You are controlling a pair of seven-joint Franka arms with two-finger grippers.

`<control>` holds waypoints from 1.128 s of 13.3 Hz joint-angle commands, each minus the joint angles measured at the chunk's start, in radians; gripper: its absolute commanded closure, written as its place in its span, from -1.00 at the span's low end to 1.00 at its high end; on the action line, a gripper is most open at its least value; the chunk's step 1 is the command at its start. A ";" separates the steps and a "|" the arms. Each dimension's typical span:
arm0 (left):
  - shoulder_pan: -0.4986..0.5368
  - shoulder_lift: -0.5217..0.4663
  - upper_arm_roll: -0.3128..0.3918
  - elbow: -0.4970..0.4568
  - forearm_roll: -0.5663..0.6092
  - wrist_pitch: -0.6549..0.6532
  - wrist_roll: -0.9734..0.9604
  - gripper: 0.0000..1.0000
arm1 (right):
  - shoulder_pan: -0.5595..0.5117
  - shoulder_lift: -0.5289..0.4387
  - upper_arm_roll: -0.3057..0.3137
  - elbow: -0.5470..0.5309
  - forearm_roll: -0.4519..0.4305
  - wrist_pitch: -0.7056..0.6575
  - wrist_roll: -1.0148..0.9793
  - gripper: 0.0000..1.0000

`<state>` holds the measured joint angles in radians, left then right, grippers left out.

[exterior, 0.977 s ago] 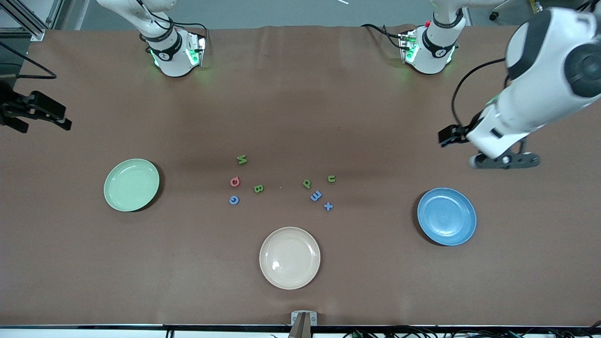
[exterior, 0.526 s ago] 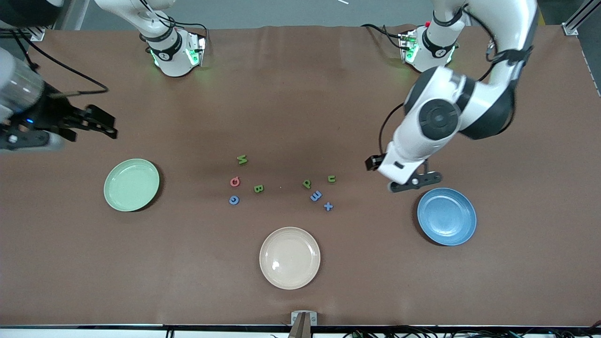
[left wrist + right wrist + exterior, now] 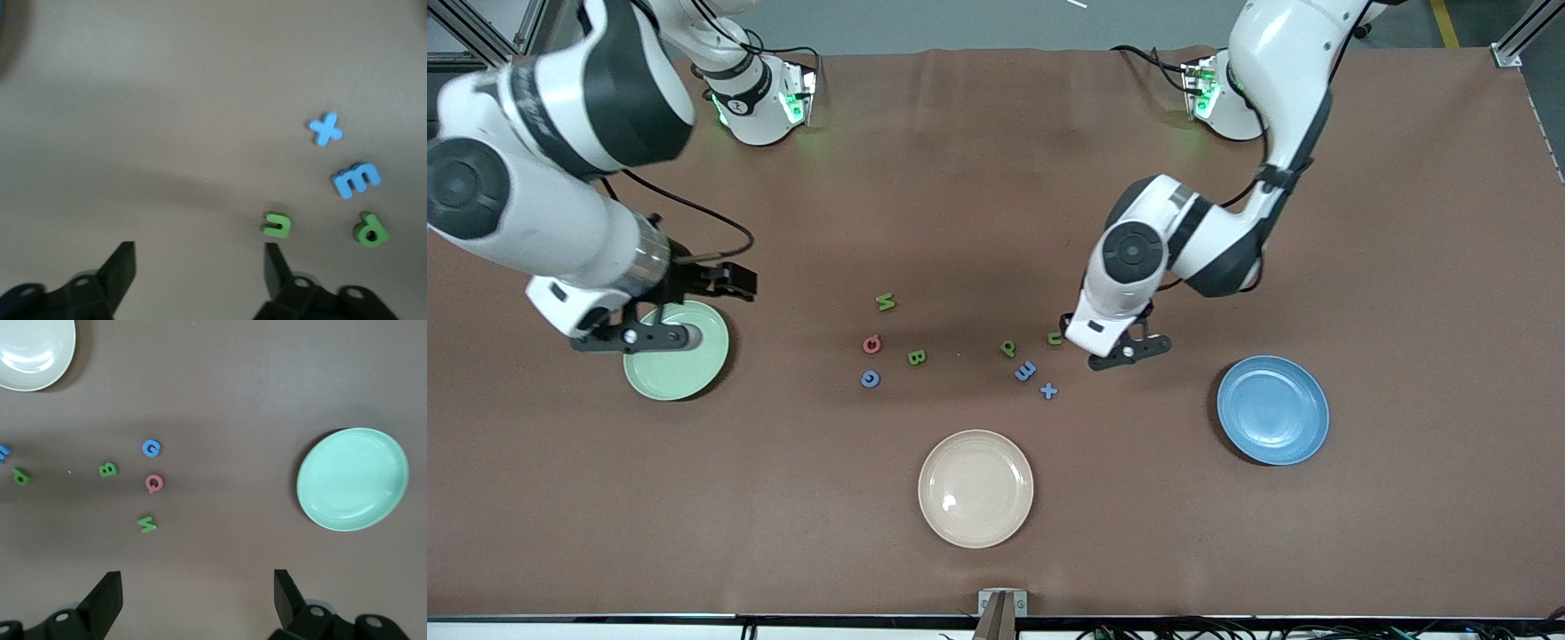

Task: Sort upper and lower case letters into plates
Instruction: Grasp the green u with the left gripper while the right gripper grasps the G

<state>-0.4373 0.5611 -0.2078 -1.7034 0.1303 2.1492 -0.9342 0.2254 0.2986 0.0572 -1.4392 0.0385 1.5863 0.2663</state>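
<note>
Nothing sorted yet: all eight letters lie loose on the table between the mint plate (image 3: 680, 369) and the blue plate (image 3: 1272, 410), both empty; cream plate (image 3: 975, 488) nearest the front camera, not part of the sort.

Upper-case cluster toward the right arm's end: green M (image 3: 885, 302), pink Q (image 3: 871, 344), green B (image 3: 916, 357), blue G (image 3: 870, 379); lower-case cluster toward the left arm's end: green p (image 3: 1008, 348), green u (image 3: 1055, 338), blue m (image 3: 1025, 371), blue x (image 3: 1048, 390).

Left gripper (image 3: 200, 263) low just beside the u, jaws apart, empty; probably lining up that pick, blue plate being closest.

Right gripper (image 3: 197, 590) over the mint plate's rim, spread wide, empty; likely heading for the capitals.
</note>
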 commanded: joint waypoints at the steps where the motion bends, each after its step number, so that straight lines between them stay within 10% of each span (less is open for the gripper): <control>1: -0.027 0.066 0.004 0.004 0.029 0.082 -0.038 -0.66 | 0.063 0.031 -0.005 -0.094 0.001 0.154 0.076 -1.00; 11: -0.063 0.168 0.005 0.007 0.081 0.270 -0.037 -0.26 | 0.126 0.252 -0.005 -0.406 0.008 0.829 0.080 -1.00; 15: -0.063 0.169 0.004 0.004 0.083 0.271 -0.037 0.07 | 0.178 0.295 -0.005 -0.403 0.008 0.856 0.082 -1.00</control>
<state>-0.4956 0.7271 -0.2070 -1.7034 0.1905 2.4078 -0.9611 0.3783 0.6003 0.0576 -1.8328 0.0393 2.4338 0.3390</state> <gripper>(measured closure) 0.441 0.000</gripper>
